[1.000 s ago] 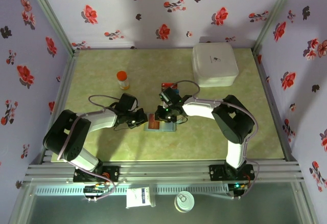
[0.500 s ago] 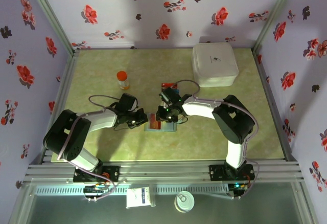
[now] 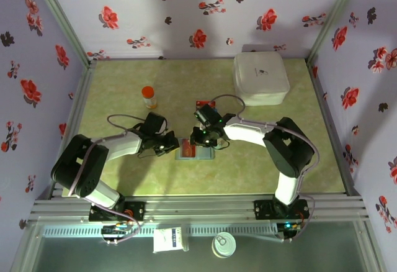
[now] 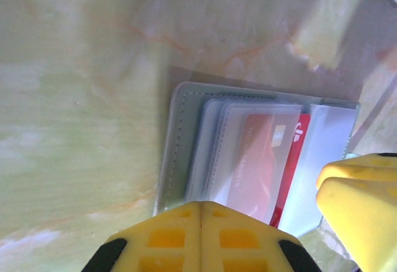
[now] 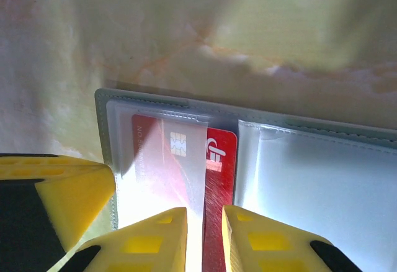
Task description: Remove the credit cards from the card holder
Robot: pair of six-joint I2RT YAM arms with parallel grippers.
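The green marbled table (image 3: pixel 124 179) carries two arms. The left arm (image 3: pixel 93 160) and the right arm (image 3: pixel 279 145) both bend at the elbow and reach inward, their wrists tipped down so the tools nearly meet at mid-table.

The left gripper (image 3: pixel 171 145) has its yellow fingers pressed together with no gap, the tips at the card holder's edge. The right gripper (image 3: pixel 202 138) keeps a narrow gap. A strip of red card runs into that gap, and I cannot tell whether the tips press on the card.

One white square box (image 3: pixel 261 78) with rounded corners and a smooth lid sits well beyond the right gripper, off to its right. One small bottle (image 3: pixel 149 96) with an orange cap stands upright beyond the left gripper.

One card holder (image 4: pixel 177 135) lies open and flat under both grippers. It is grey with stitched edges and has two panels. Its clear sleeves (image 4: pixel 214 135) are glossy and overlap.

One red card (image 5: pixel 220 154) with a chip sits partly in the sleeve nearest the right gripper, one long edge bare. A red and blue packet lies on the table just beyond the right gripper.
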